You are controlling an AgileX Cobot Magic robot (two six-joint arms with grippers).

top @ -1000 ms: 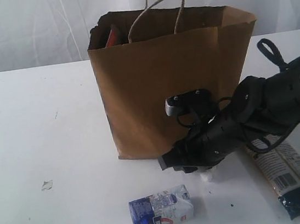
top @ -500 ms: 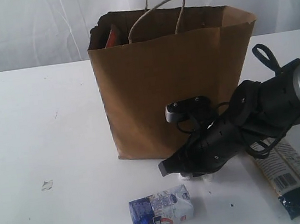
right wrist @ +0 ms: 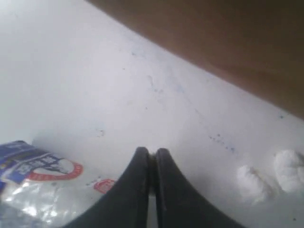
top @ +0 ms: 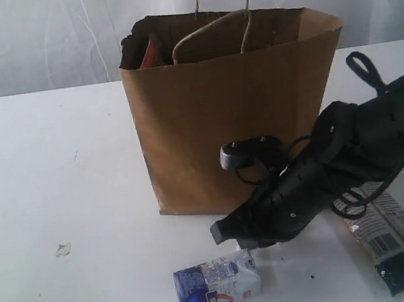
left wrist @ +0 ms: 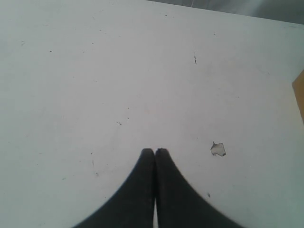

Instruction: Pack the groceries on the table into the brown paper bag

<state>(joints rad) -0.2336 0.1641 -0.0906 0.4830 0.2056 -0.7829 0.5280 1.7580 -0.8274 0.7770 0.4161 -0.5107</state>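
Observation:
The brown paper bag [top: 237, 109] stands upright at the middle back of the table [top: 54, 163], and a brown-red pouch [top: 150, 51] shows inside its left corner. A small blue-white carton [top: 218, 284] lies on its side in front of the bag; it also shows in the right wrist view [right wrist: 33, 175]. A long dark-blue-and-cream packet [top: 392, 234] lies at the right. My right gripper [top: 221, 232] hangs low just above the carton's top right end, shut, with nothing held [right wrist: 150, 153]. My left gripper [left wrist: 155, 151] is shut and empty over bare table.
A small torn scrap [top: 63, 249] lies on the table at the left, close to the left gripper's tips [left wrist: 218, 149]. Two white crumbs [right wrist: 270, 178] lie near the bag's base. The bag's edge [left wrist: 300, 92] shows at the side of the left wrist view.
My right gripper has closed from part open to shut. It has slid left and down toward the carton, and the arm now covers the white crumbs in the exterior view.

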